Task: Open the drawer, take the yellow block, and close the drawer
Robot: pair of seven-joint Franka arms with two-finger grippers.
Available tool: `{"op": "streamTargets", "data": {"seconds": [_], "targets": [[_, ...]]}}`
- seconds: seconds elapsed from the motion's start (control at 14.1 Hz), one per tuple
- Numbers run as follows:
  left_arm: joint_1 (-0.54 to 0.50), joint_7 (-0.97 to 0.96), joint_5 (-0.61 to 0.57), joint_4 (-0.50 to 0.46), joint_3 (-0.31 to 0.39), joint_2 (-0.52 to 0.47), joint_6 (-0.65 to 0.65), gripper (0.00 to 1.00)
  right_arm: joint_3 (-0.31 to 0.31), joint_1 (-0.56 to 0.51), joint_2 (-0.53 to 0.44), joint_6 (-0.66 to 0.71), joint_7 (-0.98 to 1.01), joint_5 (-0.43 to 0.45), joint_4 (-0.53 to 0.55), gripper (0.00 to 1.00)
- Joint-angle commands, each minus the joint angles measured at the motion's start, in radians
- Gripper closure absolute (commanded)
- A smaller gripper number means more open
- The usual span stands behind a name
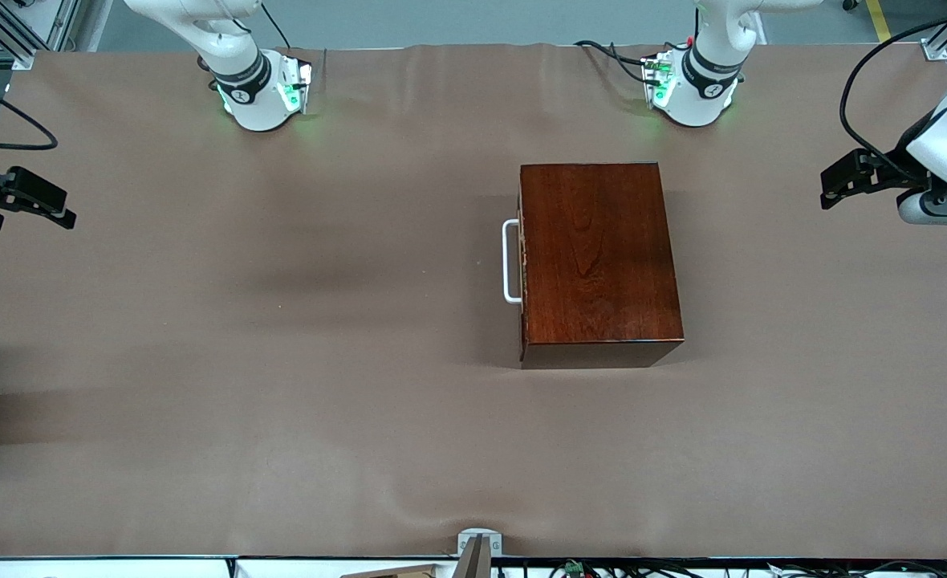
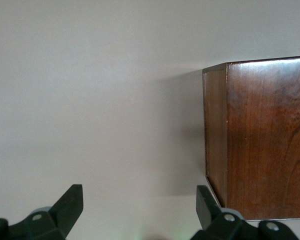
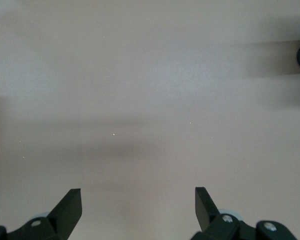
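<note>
At the left edge of the front view, upper half, the right gripper (image 1: pixel 60 210) is seen held above the brown table cover (image 1: pixel 281 401) at the right arm's end of the table; in the right wrist view its fingers (image 3: pixel 70 207) are spread wide apart with nothing between them. Right of centre, the wooden box (image 1: pixel 598 257) is set on the cover, its drawer (image 1: pixel 523 265) fully shut and the white loop handle (image 1: pixel 510 261) turned toward the right arm's end. The yellow block is not visible. At the right edge, upper part, the left gripper (image 1: pixel 835 181) is held above the cover; its fingers (image 2: pixel 70 205) are likewise wide apart and empty, well away from the box.
</note>
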State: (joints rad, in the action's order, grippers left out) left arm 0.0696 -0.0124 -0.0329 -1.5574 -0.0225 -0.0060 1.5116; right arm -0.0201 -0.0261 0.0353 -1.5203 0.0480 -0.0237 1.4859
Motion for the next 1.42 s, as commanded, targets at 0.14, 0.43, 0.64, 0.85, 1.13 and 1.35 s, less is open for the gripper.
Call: {"op": "streamTargets", "data": {"seconds": [0.14, 0.43, 0.64, 0.85, 1.13, 1.35], "targets": [[-0.001, 0.008, 0.004, -0.006, -0.004, -0.009, 0.010, 0.00, 0.016, -0.023, -0.003, 0.002, -0.002, -0.007, -0.003, 0.00], [-0.001, 0.005, 0.014, -0.001, -0.013, -0.006, 0.010, 0.00, 0.016, -0.024, -0.003, -0.001, -0.004, -0.007, -0.003, 0.00], [-0.001, -0.010, 0.028, 0.000, -0.034, -0.008, 0.009, 0.00, 0.016, -0.023, -0.003, 0.000, -0.004, -0.007, -0.003, 0.00], [0.004, -0.131, 0.044, 0.000, -0.079, 0.000, 0.009, 0.00, 0.016, -0.024, -0.003, 0.000, -0.004, -0.007, -0.003, 0.00], [0.012, -0.233, 0.048, 0.037, -0.120, 0.029, 0.007, 0.00, 0.016, -0.024, -0.003, -0.001, -0.004, -0.005, -0.003, 0.00], [0.016, -0.306, 0.042, 0.034, -0.168, 0.044, 0.006, 0.00, 0.016, -0.023, -0.003, -0.001, -0.004, -0.007, -0.003, 0.00]]}}
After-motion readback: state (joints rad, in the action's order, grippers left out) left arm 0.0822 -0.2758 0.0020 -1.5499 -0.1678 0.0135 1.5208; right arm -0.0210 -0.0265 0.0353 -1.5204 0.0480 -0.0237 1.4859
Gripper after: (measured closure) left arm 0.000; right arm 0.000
